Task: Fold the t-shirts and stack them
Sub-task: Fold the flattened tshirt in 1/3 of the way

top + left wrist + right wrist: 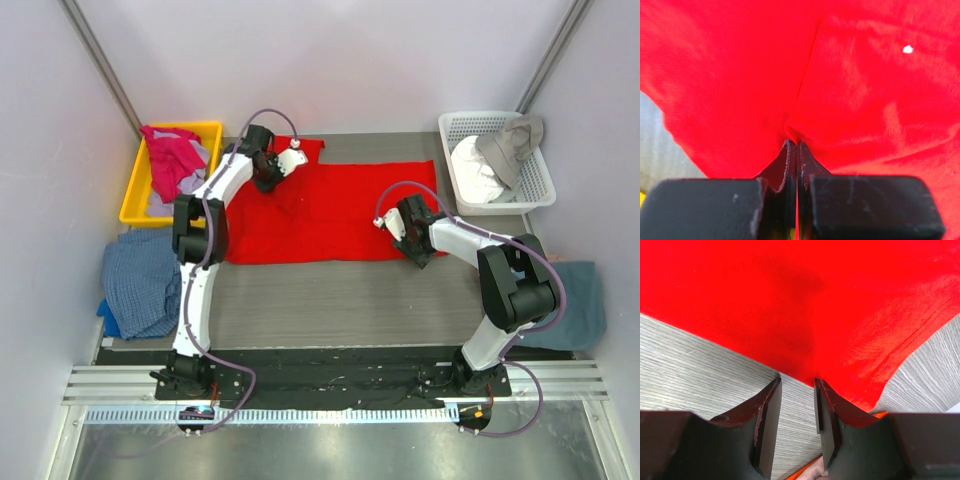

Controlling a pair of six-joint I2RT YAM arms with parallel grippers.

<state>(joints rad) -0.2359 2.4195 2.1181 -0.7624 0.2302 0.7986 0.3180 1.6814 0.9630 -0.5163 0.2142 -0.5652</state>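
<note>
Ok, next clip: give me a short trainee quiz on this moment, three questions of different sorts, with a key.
1. True or false: the left tool is shut on the red t-shirt.
2. Fill in: the right tool has its jaws ____ at the shirt's edge.
3. The magenta-pink garment lies: A) in the yellow bin B) under the red t-shirt C) in the right tool.
Key: 1 true; 2 open; 3 A.
</note>
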